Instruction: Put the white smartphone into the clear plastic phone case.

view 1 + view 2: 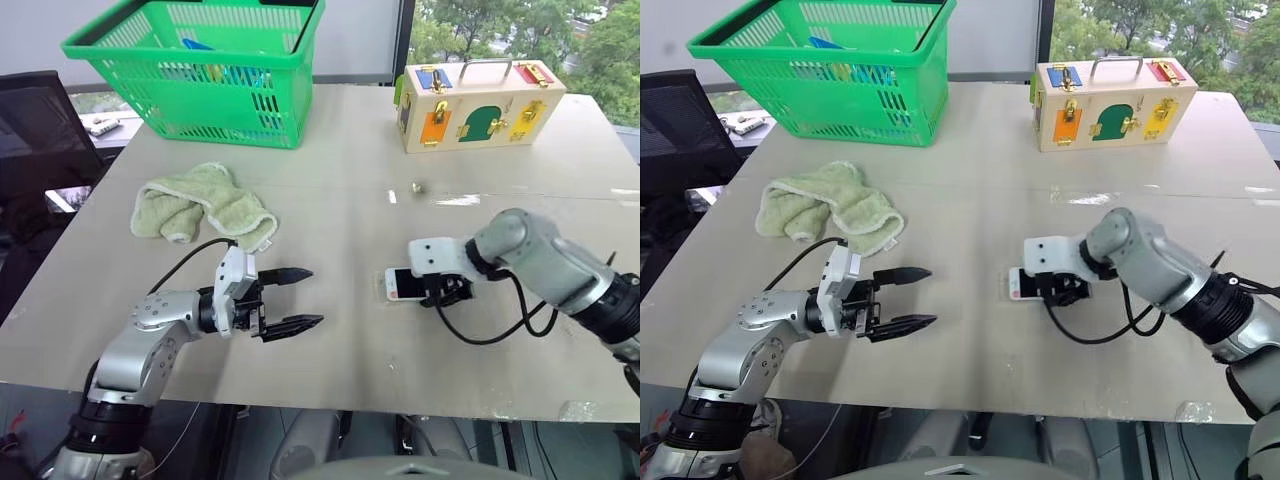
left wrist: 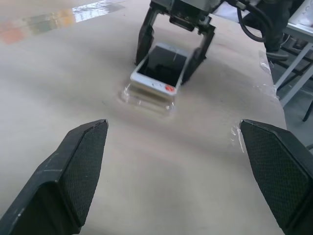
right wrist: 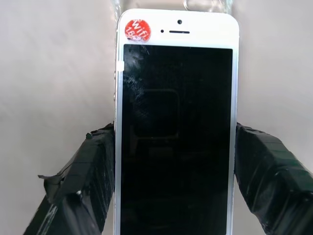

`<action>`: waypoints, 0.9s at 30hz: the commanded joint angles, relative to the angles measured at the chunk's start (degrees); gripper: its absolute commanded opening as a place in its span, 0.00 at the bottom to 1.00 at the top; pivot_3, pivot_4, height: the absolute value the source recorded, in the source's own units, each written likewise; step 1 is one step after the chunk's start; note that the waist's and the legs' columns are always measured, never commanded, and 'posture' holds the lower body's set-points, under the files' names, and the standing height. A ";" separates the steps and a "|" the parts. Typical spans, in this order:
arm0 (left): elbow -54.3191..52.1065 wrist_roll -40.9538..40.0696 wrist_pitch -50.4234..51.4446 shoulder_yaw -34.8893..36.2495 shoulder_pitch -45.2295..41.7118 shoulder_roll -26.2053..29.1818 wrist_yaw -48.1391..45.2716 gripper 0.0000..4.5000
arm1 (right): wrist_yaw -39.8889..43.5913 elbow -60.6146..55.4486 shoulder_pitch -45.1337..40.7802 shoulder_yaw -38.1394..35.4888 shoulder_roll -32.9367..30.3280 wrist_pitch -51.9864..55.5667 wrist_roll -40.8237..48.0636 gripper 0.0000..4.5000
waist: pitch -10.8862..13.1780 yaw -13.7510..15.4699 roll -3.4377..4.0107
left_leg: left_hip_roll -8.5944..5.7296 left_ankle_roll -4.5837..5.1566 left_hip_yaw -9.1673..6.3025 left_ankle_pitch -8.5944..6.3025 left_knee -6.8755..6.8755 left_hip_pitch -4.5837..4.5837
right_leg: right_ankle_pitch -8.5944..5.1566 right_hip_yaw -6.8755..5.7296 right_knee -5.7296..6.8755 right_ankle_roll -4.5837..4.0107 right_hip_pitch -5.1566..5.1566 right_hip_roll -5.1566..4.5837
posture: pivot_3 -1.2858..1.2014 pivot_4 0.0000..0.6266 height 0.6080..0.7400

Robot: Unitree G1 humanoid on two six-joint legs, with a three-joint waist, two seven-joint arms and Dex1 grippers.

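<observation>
The white smartphone (image 3: 176, 98), black screen up with a red sticker by its earpiece, lies right of the table's middle. My right gripper (image 1: 441, 292) is shut on it, one taped finger (image 3: 88, 181) pressed against each long side. In the left wrist view the phone (image 2: 159, 68) tilts slightly, its sticker end resting over the clear plastic phone case (image 2: 146, 102), a faint glossy shell flat on the table. How far it sits inside, I cannot tell. My left gripper (image 1: 315, 297) hovers open and empty left of the phone, pointing toward it.
A green basket (image 1: 215, 75) stands at the back left, with a crumpled green towel (image 1: 200, 205) in front of it. A wooden lock box (image 1: 480, 105) sits at the back right, a small pale bit (image 1: 417, 186) before it. The table's front edge runs close below both grippers.
</observation>
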 commanded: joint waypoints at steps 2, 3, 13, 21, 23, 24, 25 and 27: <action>-2.12 -0.63 -0.12 1.26 -0.65 0.19 0.86 1.00 | -0.73 12.20 -0.81 -0.96 -2.76 -6.57 -7.72 0.67 | 0.00 -0.04 0.00 | 0.00 0.00 0.00 0.00 0.01 0.02 | 0.01 0.00 0.00 0.02 0.02 0.00 | 0.52 0.24 1.00; -2.22 -0.72 0.09 1.14 -0.98 0.10 1.10 1.00 | -0.49 13.65 -1.24 -1.26 -2.62 -7.69 -8.01 0.67 | 0.00 -0.02 0.00 | 0.00 0.00 -0.01 0.00 0.03 0.05 | 0.02 0.00 0.00 0.03 0.06 0.00 | 0.52 0.24 1.00; -2.40 -1.21 1.49 0.32 -3.96 -0.60 1.92 1.00 | 2.27 10.52 2.62 -8.05 -0.97 -8.29 -4.33 1.00 | 0.00 0.28 0.00 | 0.00 0.00 -0.02 0.01 0.11 -0.02 | 0.13 -0.01 -0.03 0.13 0.06 0.01 | 0.52 0.24 1.00; -3.87 -1.21 2.24 -0.94 -3.86 -1.58 2.48 1.00 | 3.08 0.27 9.28 -18.79 -3.75 -6.46 0.46 1.00 | 0.10 -0.13 0.08 | 0.00 -0.01 0.01 0.01 -0.02 -0.16 | 0.13 0.04 -0.12 0.12 -0.11 0.00 | 0.52 0.24 1.00; -4.25 -1.26 2.55 -1.52 -3.91 -2.04 2.54 1.00 | 3.18 -2.17 11.98 -21.36 -5.29 -6.71 1.71 1.00 | 0.11 -0.19 0.10 | 0.00 0.00 0.02 0.00 -0.02 -0.16 | 0.13 0.06 -0.11 0.13 -0.12 0.00 | 0.52 0.24 1.00; -3.84 -0.97 2.39 -1.98 -4.16 -2.42 2.40 1.00 | 3.19 -3.00 13.65 -22.59 -6.04 -7.59 2.42 1.00 | 0.11 -0.20 0.10 | 0.00 0.01 0.02 0.00 -0.02 -0.16 | 0.13 0.06 -0.11 0.12 -0.13 0.00 | 0.52 0.24 1.00; -3.50 -0.70 2.27 -2.45 -4.36 -2.79 2.30 1.00 | 3.11 -3.71 15.41 -23.83 -6.80 -8.88 2.98 1.00 | 0.11 -0.20 0.10 | 0.00 0.01 0.02 0.00 -0.02 -0.15 | 0.13 0.06 -0.10 0.12 -0.12 0.01 | 0.52 0.24 1.00; -2.14 0.04 1.85 -3.60 -5.66 -3.12 1.36 1.00 | 2.23 -3.63 17.55 -25.82 -7.14 -10.21 3.62 1.00 | 0.11 -0.27 0.10 | 0.00 0.01 0.02 0.00 -0.03 -0.15 | 0.12 0.06 -0.11 0.12 -0.11 0.00 | 0.52 0.24 1.00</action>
